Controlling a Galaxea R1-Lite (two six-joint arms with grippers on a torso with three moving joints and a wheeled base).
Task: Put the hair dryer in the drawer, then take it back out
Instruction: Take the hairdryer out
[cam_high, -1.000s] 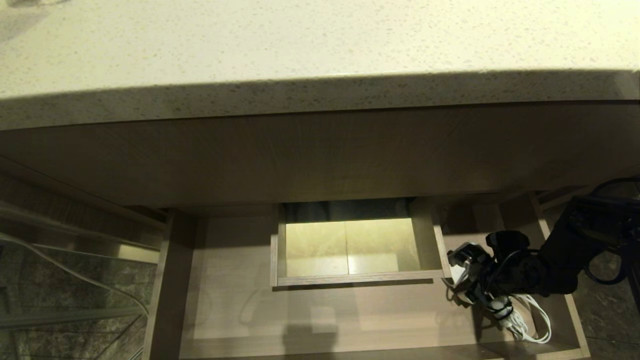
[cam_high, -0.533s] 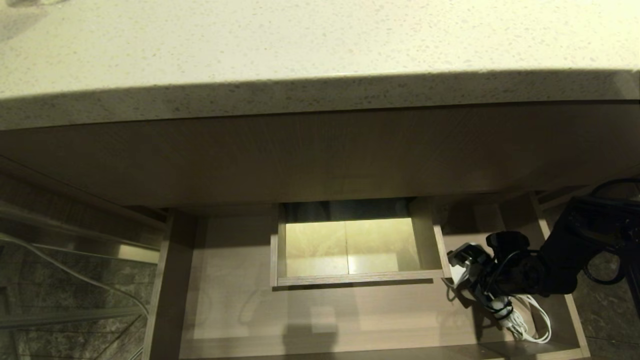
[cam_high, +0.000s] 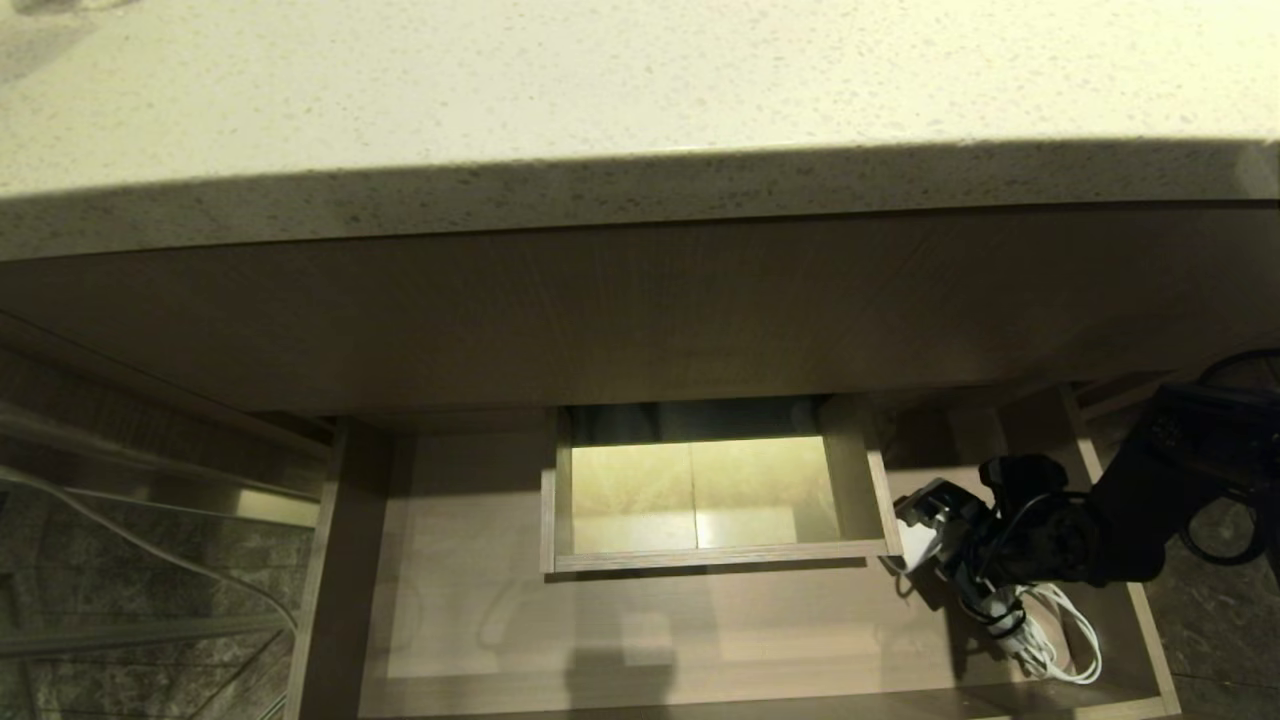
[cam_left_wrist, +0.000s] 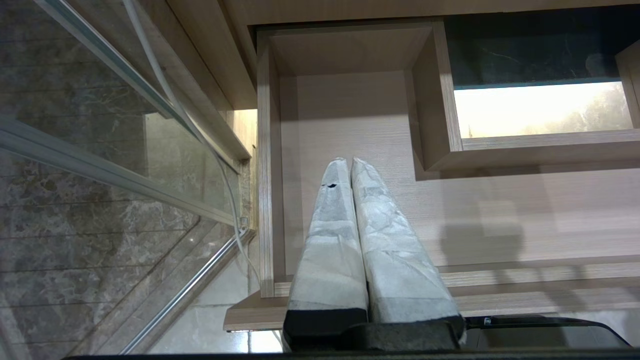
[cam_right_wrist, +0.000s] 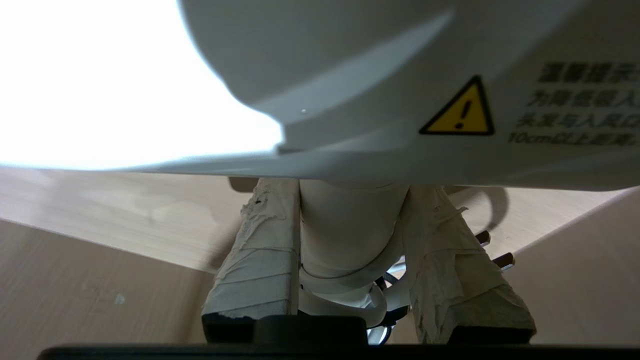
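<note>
The right gripper (cam_right_wrist: 352, 210) reaches into the wide, shallow beige wood-grain drawer (cam_high: 480, 620) at its right end. Its 2 tape-wrapped fingers (cam_right_wrist: 260, 260) are clamped on the slim handle of the small white hair dryer (cam_right_wrist: 350, 235), whose barrel lies just beyond the fingertips. The coiled white cord (cam_high: 1050, 645) rests on the drawer floor beside the fingers. The left gripper (cam_left_wrist: 348, 165) hangs above the drawer's left end, fingers together.
</note>
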